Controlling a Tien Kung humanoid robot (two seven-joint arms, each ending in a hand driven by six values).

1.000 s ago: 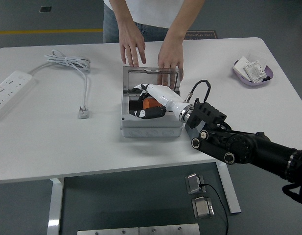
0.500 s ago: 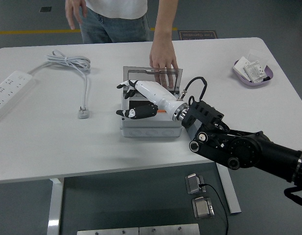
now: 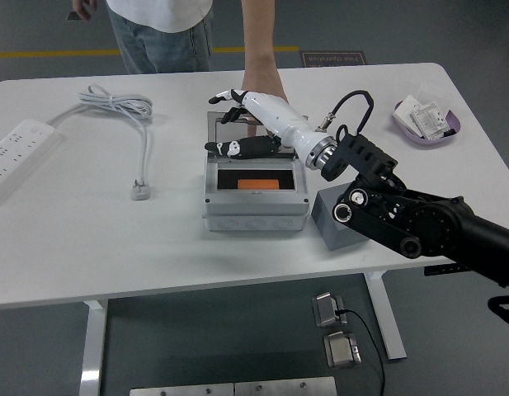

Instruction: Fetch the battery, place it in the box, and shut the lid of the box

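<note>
Our right hand (image 3: 238, 124) hovers empty, fingers spread, at the upright lid (image 3: 225, 124). Battery (image 3: 256, 183) sits below, inside the box (image 3: 254, 210).

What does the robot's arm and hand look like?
The right arm is chunky and black, with round silver bolts at the joints and a black cable looping above the wrist. A shiny metal ring joins it to the white right hand, which has black fingers. The left arm is out of sight.

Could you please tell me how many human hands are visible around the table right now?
2: one person's hand rests at the box lid's far edge; another hand is barely visible at the top-left.
</note>
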